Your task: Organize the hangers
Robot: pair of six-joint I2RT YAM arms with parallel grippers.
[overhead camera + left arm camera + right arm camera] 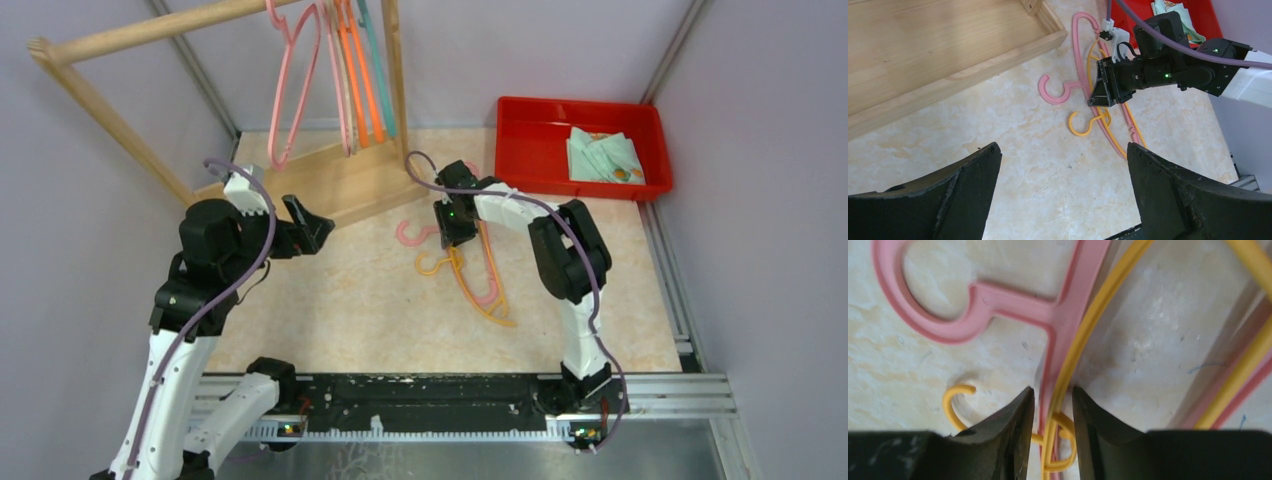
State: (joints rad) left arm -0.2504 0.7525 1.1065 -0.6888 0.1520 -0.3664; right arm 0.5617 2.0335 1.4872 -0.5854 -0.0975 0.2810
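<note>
Two hangers lie crossed on the table: a pink hanger [405,235] [1053,92] [993,300] and a yellow hanger [440,265] [1083,131] [1083,335]. My right gripper [455,240] [1096,100] [1053,390] points down over them. Its jaws are narrowly open and straddle both thin bars near the yellow hook, almost touching them. My left gripper [315,225] [1063,146] hovers wide open over bare table, left of the pair, with nothing in it. Pink [300,80], orange [350,70] and teal [378,70] hangers hang on the wooden rack's pole [150,30].
The rack's wooden base [330,180] [948,45] sits at the back left, close to the floor hangers. A red bin [520,150] with folded cloth [605,155] stands at the back right. Purple cables loop over both arms. Grey walls enclose the table.
</note>
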